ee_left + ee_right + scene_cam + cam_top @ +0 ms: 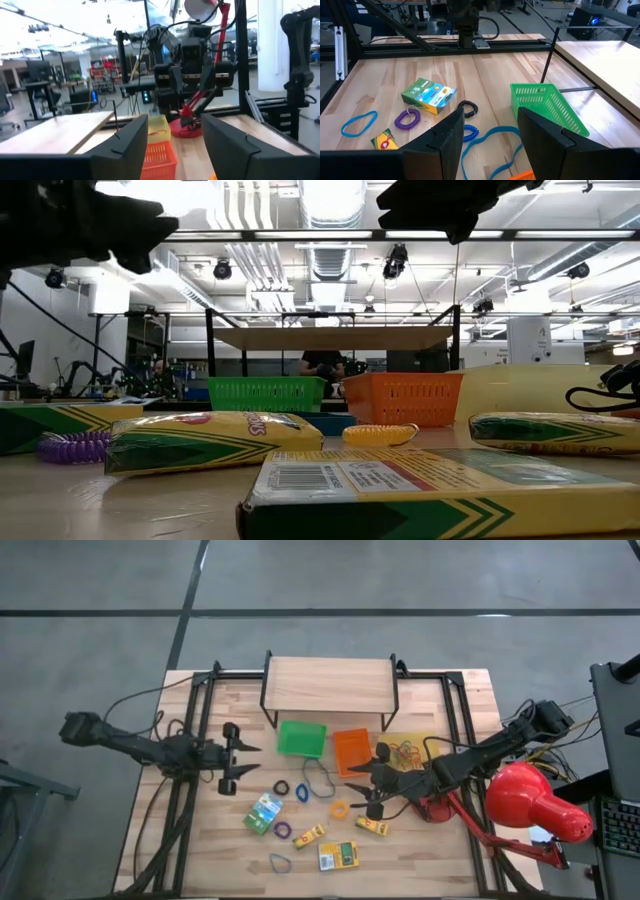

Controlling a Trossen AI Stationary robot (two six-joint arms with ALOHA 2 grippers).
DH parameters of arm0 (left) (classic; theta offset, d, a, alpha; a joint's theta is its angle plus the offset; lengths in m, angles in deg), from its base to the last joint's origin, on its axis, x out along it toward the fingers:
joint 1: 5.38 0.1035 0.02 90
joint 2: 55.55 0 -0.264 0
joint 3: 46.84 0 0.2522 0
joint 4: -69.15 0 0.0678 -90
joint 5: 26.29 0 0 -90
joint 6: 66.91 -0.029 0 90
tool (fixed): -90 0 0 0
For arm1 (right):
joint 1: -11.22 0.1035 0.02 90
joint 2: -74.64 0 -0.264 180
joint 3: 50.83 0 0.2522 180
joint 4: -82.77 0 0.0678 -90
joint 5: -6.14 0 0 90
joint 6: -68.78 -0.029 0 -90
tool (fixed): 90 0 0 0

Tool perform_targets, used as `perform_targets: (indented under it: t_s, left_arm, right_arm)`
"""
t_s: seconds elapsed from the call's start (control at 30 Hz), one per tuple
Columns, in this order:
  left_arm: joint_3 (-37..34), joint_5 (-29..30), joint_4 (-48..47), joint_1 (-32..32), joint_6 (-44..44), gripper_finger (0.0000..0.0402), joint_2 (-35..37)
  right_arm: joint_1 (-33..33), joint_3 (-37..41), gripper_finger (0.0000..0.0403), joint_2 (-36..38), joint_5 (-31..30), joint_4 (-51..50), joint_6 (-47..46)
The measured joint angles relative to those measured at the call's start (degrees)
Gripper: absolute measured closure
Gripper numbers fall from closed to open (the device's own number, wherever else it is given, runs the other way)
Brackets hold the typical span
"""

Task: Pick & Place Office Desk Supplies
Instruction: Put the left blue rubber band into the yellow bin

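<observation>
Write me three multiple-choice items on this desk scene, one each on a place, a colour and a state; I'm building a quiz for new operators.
1. Where does the green tray sit?
A. Just in front of the wooden shelf, left of the orange tray
B. Under the red lamp
C. At the table's front edge

2. What colour is the coiled band beside the green box in the right wrist view?
A. Red
B. Purple
C. White

3. How do the right gripper jaws stand?
A. Shut on a box
B. Shut on a band
C. Open, holding nothing

Answers: 1 A, the high view shows green and orange side by side below the shelf. 2 B, the coiled band is purple. 3 C, bare table and bands show through the gap between the jaws.
</observation>
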Motion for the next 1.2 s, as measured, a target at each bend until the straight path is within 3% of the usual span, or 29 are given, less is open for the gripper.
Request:
perform_targets:
  t_s: [0.17,0.8,1.2]
  left_arm:
    - [-1.1,0.4,-3.8,0.0,-4.4,0.0217,3.6]
    - [-1.1,0.5,-8.0,0.0,-4.0,0.0217,3.9]
    - [-1.1,0.6,-26.4,0.0,-3.9,0.0217,3.9]
  right_arm:
    - [0.0,0.0,0.0220,0.0,0.0,0.0,0.1]
    - [0.0,0.0,0.0220,0.0,0.0,0.0,0.0]
    - [0.0,0.0,0.0220,0.0,0.0,0.0,0.1]
